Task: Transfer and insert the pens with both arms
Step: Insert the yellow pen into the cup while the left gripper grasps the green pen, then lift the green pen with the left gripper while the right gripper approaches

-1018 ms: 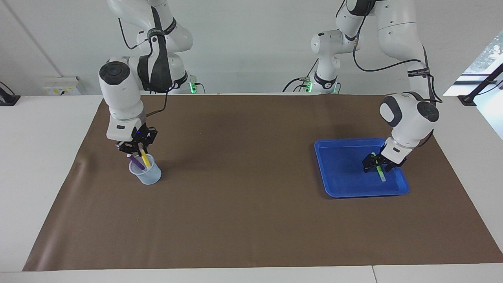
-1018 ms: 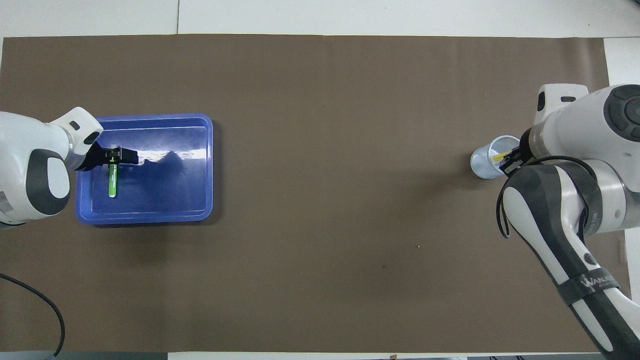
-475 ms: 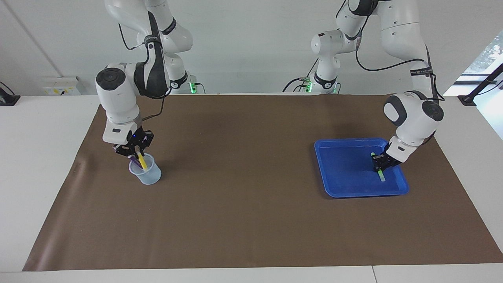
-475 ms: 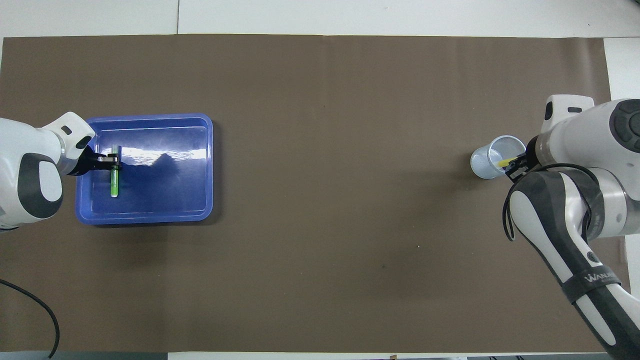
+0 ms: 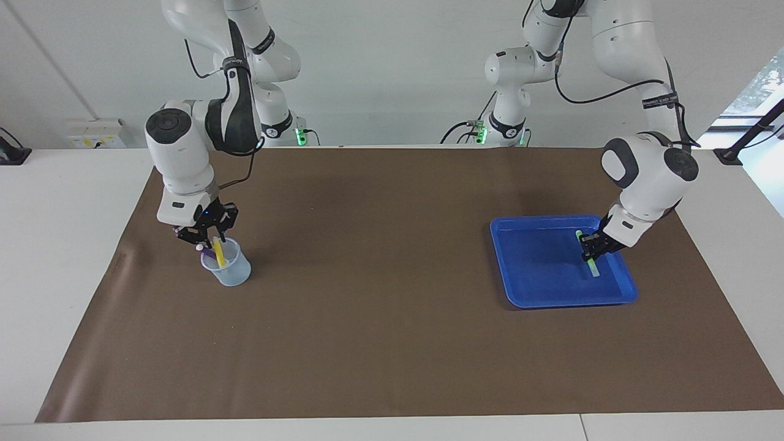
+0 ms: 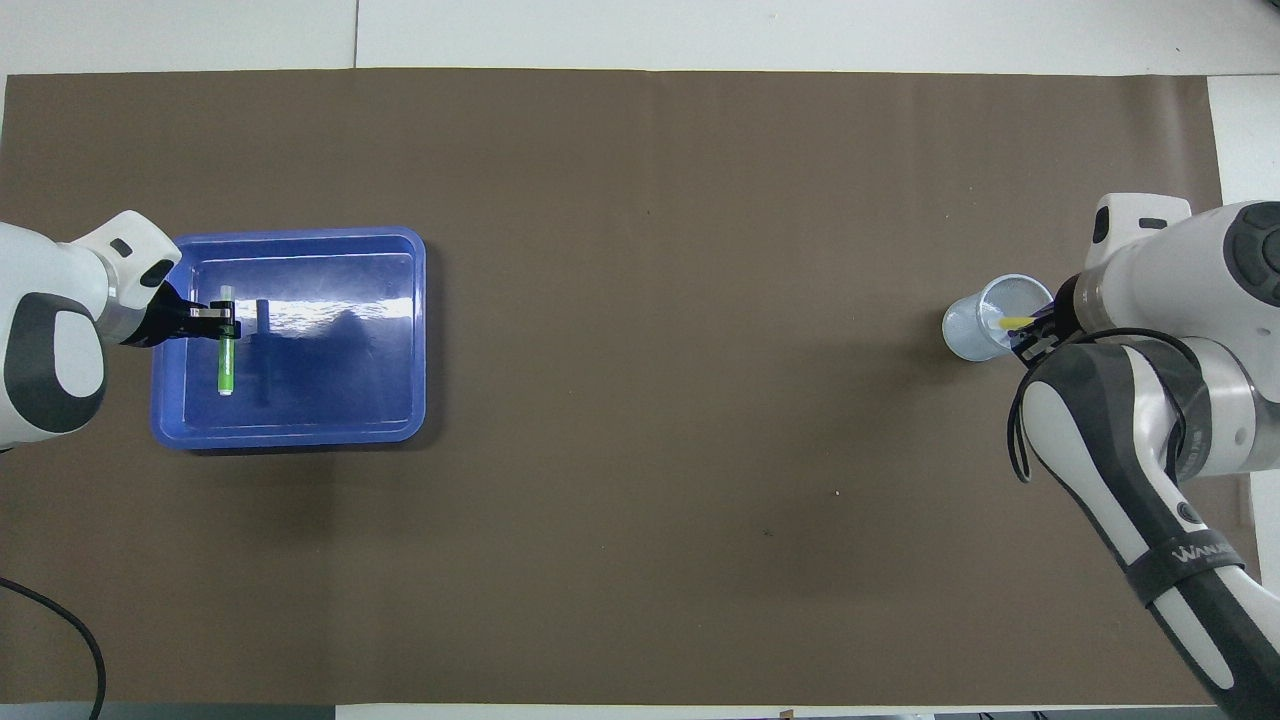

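Observation:
A light green pen (image 5: 593, 267) (image 6: 226, 365) is in my left gripper (image 5: 591, 248) (image 6: 225, 322), which is shut on it near its pale cap end, low over the blue tray (image 5: 539, 288) (image 6: 330, 380). I cannot tell whether the pen's lower end touches the tray floor. A yellow pen (image 5: 218, 253) (image 6: 1015, 322) and a purple pen (image 5: 200, 248) stand slanted in a clear cup (image 5: 233, 272) (image 6: 970, 335) toward the right arm's end. My right gripper (image 5: 205, 236) hangs just above the cup's rim, close to the tops of both pens.
A brown mat (image 5: 380, 318) covers most of the white table. Small arm bases with green lights (image 5: 300, 136) stand at the robots' edge. A black cable (image 6: 60, 620) loops at the mat's corner nearest the left arm.
My left gripper has shut on the green pen and raised it slightly in the tray. The right gripper has come down a little toward the cup, and the yellow pen stays in it.

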Controlling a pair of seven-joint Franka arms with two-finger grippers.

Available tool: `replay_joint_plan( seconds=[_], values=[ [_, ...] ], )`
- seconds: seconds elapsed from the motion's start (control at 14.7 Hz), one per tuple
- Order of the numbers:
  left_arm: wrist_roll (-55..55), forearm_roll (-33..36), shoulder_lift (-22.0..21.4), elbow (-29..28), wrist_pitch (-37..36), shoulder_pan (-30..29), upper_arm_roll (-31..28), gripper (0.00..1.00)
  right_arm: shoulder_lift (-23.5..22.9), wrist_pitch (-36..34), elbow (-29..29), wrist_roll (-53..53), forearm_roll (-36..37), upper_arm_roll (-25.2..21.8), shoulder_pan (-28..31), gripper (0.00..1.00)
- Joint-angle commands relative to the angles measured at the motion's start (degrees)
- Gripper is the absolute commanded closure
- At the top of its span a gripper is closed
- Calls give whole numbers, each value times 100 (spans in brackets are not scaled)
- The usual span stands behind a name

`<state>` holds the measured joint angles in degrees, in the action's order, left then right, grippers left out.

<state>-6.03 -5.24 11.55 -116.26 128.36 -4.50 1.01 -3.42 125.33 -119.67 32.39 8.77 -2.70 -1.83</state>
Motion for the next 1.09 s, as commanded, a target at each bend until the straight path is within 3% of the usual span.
replay_joint_plan(
  seconds=[0.0, 0.14, 0.41, 0.75, 1.02],
  values=[
    [1003, 58, -275, 349, -696, 308, 13, 100, 34, 62, 4, 127, -139, 59, 52, 29],
    [1890, -12, -355, 656, -1153, 597, 40, 100, -19, -104, 215, 136, -279, 59, 51, 28],
    [3850, -344, -364, 1175, -1525, 1520, 40, 100, -230, -1280, 1259, 136, -937, 68, 34, 28],
    [5740, -1171, -320, 1326, -1121, 2487, 40, 100, -212, -2125, 1894, -126, -2674, 138, 34, 28],
    [7698, -1691, -276, 1325, -226, 3242, 40, 100, -168, -2346, 1833, -1689, -4293, 138, 25, 28]
  ],
)
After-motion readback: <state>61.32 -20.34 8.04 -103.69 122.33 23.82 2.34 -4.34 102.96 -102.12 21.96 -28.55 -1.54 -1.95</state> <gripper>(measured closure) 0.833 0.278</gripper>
